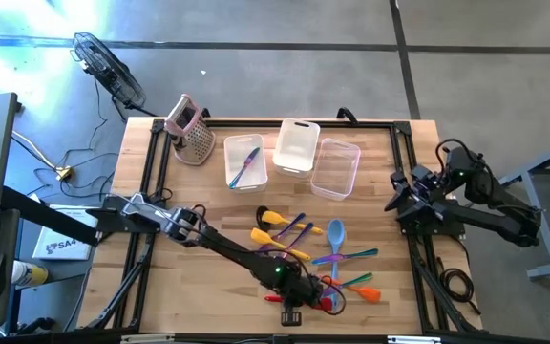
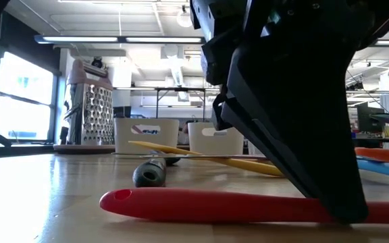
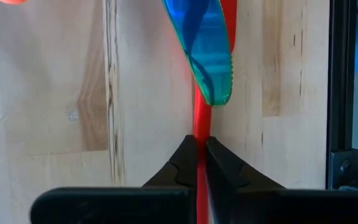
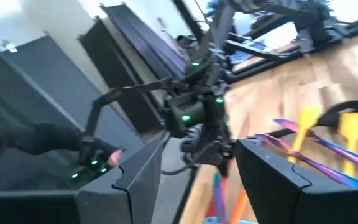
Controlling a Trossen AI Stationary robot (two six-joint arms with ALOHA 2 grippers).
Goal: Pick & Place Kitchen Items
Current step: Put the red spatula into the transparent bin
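Observation:
A slim red utensil (image 2: 215,206) lies flat on the table near its near edge, at the near side of a pile of yellow, purple, blue, orange and green utensils (image 1: 304,244). My left gripper (image 3: 200,144) reaches down over it (image 1: 299,291) and is shut on its handle. A shiny blue-green knife blade (image 3: 201,50) lies across the red utensil just ahead of the fingers. My right gripper (image 4: 197,180) waits open at the table's right edge (image 1: 394,203), touching nothing. My left gripper pinches the red utensil's thin handle (image 3: 198,127) between its two fingertips, which come from above and slant down. The fingers (image 2: 329,182) straddle the handle crosswise. The utensil lies level with its length on the table.
A pink-topped metal grater (image 1: 191,129) stands at the far left. Two white tubs and one clear tub (image 1: 296,146) line the far side; the left one (image 1: 244,161) holds a blue and purple utensil. A black handle (image 2: 150,174) and a yellow utensil (image 2: 208,158) lie just behind the red one.

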